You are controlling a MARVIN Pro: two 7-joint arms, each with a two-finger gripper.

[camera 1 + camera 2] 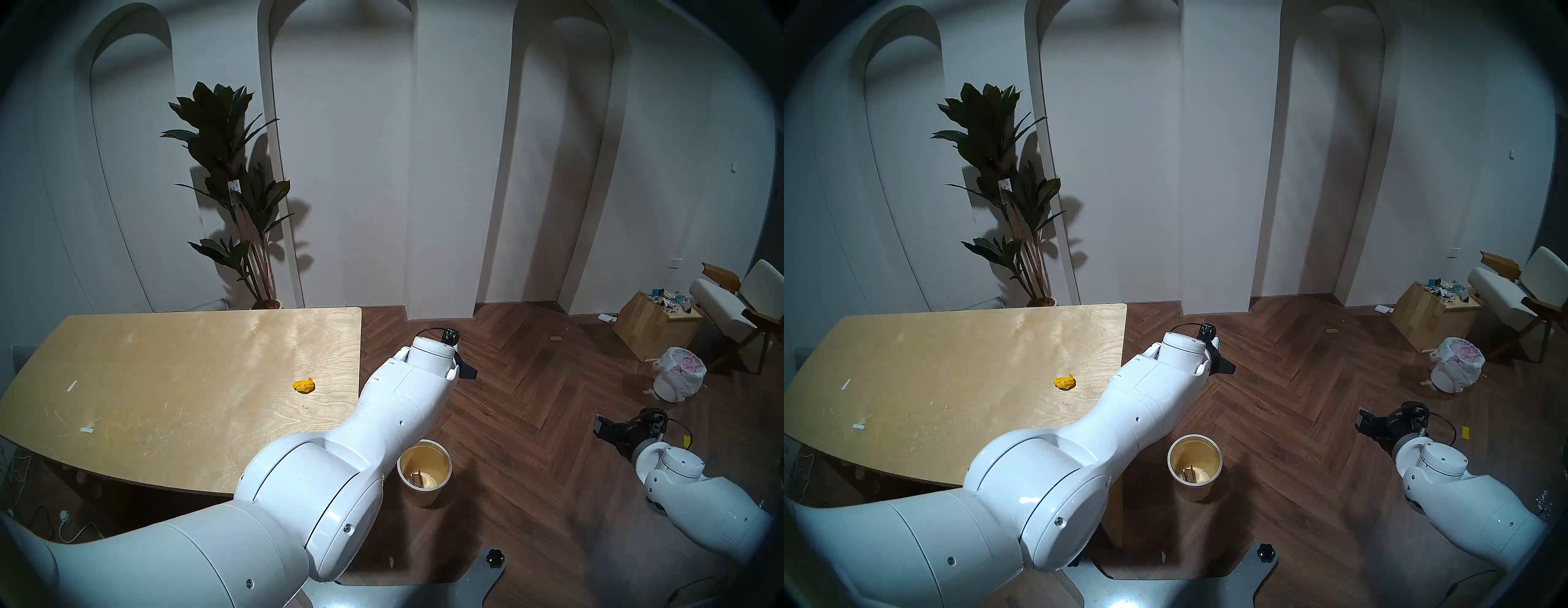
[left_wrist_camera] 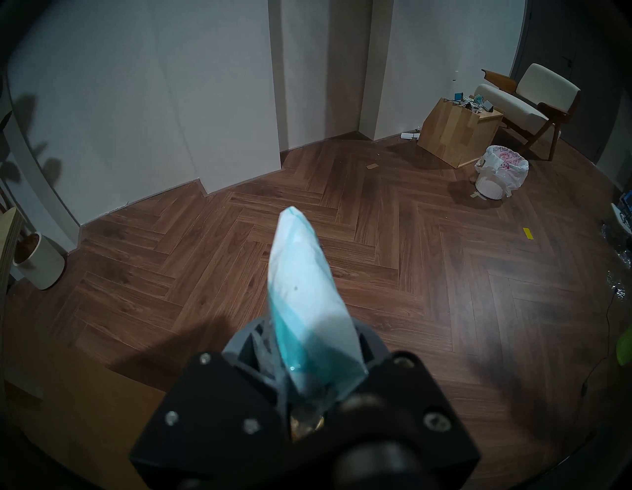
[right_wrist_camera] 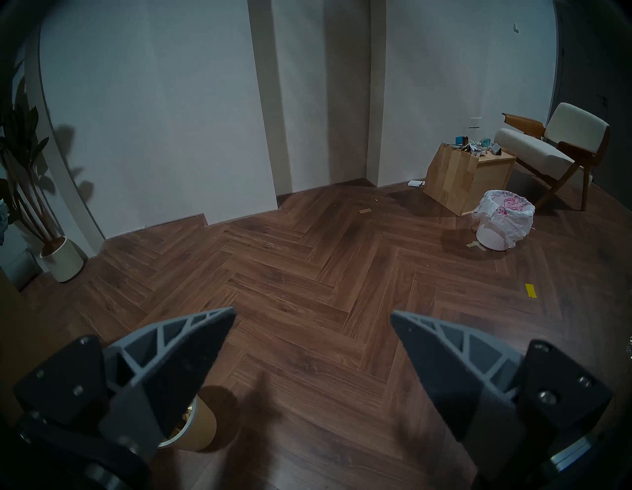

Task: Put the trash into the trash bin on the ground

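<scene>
A teal-and-white plastic wrapper (image 2: 301, 273) sticks out from between the fingers of my left gripper (image 2: 307, 328), which is shut on it. In the head views the left gripper (image 1: 466, 373) (image 1: 1223, 366) hangs over the floor just past the table's right edge, farther out than the trash bin (image 1: 424, 496) (image 1: 1193, 492). This cream bin stands upright on the floor beside the table, with a pale scrap on its bottom. A yellow paper lump (image 1: 304, 385) (image 1: 1064, 382) lies on the table. My right gripper (image 3: 313, 314) (image 1: 602, 426) is open and empty, to the right of the bin (image 3: 201, 431).
The wooden table (image 1: 169, 361) fills the left side, with a potted plant (image 1: 237, 191) behind it. Far right stand a wooden box (image 1: 653, 335) of scraps, a white bin with a red-printed bag (image 1: 679, 373) and a chair (image 1: 738, 297). Herringbone floor lies between.
</scene>
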